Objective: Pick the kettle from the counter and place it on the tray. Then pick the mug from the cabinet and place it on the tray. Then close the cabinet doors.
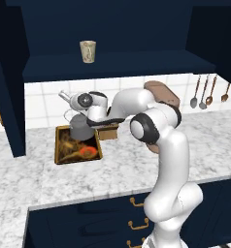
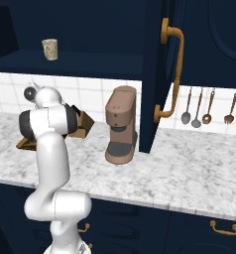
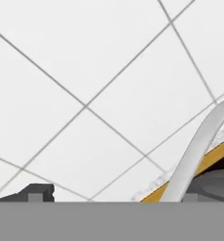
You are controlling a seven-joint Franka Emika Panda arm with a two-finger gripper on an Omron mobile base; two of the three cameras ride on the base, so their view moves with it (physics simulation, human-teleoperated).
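Note:
The dark-grey kettle [image 1: 79,129] sits on the back half of the wooden-rimmed tray [image 1: 70,154] on the marble counter [image 1: 122,169]. My gripper [image 1: 66,97] hovers just above the kettle, open and pointing at the tiled wall. In the hand view the kettle's wire handle [image 3: 198,150] arcs past the right side, beside the open gripper [image 3: 113,197], with nothing between the fingertips [image 3: 36,193]. The cream mug [image 1: 88,51] stands on the open cabinet's shelf [image 1: 117,65]; the mug [image 2: 50,49] stands above and right of my gripper [image 2: 34,87]. Both cabinet doors [image 2: 157,59] stand open.
A brown coffee machine [image 2: 121,124] stands right of the arm, partly behind my elbow in the left base view. A wooden knife block [image 2: 81,122] sits just right of the tray. Utensils [image 1: 205,92] hang on the wall at right. The left door [image 1: 8,97] juts out beside the tray.

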